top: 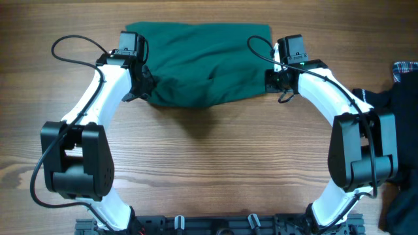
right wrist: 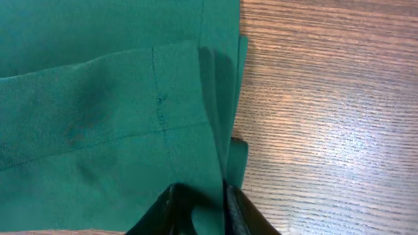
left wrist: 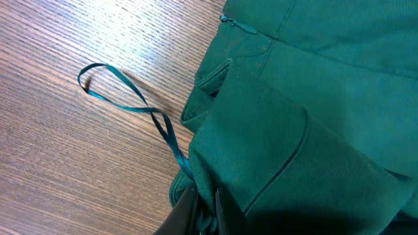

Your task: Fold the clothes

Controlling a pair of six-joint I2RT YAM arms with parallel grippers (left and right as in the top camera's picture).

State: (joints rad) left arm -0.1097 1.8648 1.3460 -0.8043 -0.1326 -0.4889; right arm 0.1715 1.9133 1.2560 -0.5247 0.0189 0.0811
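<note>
Overhead: the green garment lies bunched along the upper middle of the frame on the wooden table, a rough rectangle with its upper edge fairly straight and its lower edge rumpled and bulging. We see several folds and layers across it.

The left gripper sits at the garment's lower left corner, and the right gripper at its right edge, slightly higher in the frame. Both arms curve up from the bottom of the frame.

Left wrist view: the left gripper shows at the bottom edge. Its dark fingers are pressed close together, with a wad of green cloth pinched between them. A thin cord loop trails from the pinched edge across bare wood toward the upper left. A pocket flap and a seam show on the cloth above the fingers.

Right wrist view: the right gripper is at the bottom centre. Its fingers stand narrowly apart on either side of the stacked side edge, with green cloth filling the gap; we read this as a pinch on the garment. The layered edges run up the middle of the frame, with bare table to the right.

Far right of the overhead view: a plaid cloth at the upper edge and a black garment below it, both well apart from the green one.
</note>
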